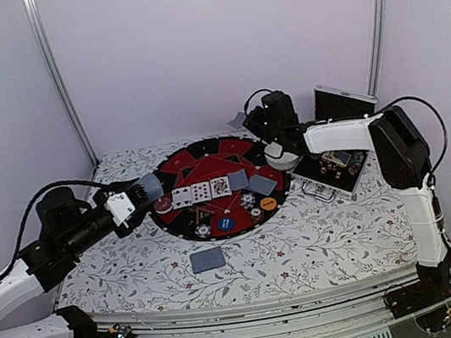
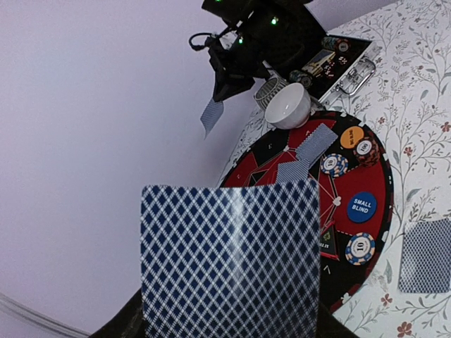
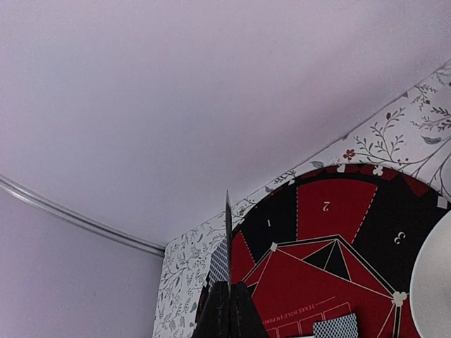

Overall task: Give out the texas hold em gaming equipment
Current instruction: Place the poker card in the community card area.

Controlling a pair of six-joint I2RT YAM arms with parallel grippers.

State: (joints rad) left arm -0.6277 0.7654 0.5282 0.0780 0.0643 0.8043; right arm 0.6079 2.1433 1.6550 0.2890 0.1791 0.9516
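Cards lie all about: a lone card (image 1: 207,260) sits face down on the flowered tablecloth (image 1: 307,250), nearest the arms' bases and just short of the round black-and-red mat (image 1: 206,156). Off to the left, the left gripper (image 1: 139,198) is clamped on a deck of blue-backed cards (image 2: 229,260) and holds it upright at the mat's left rim, its diamond-patterned back toward the arm.

On the near half of the mat are a blue disc (image 2: 361,206) marked SMALL BLIND, an orange disc (image 2: 351,136) and several striped chips (image 2: 359,248). Past them runs a row of three face-up cards (image 1: 200,192), with two face-down cards (image 1: 262,184) just to their right.

A white bowl (image 2: 287,107) stands at the mat's far right rim. Beside it is an open black case (image 1: 333,167) with its lid raised.

Farthest off, the right gripper (image 3: 227,310) is pinched tight on a card (image 1: 239,120), which hangs in the air by the mat's far rim.
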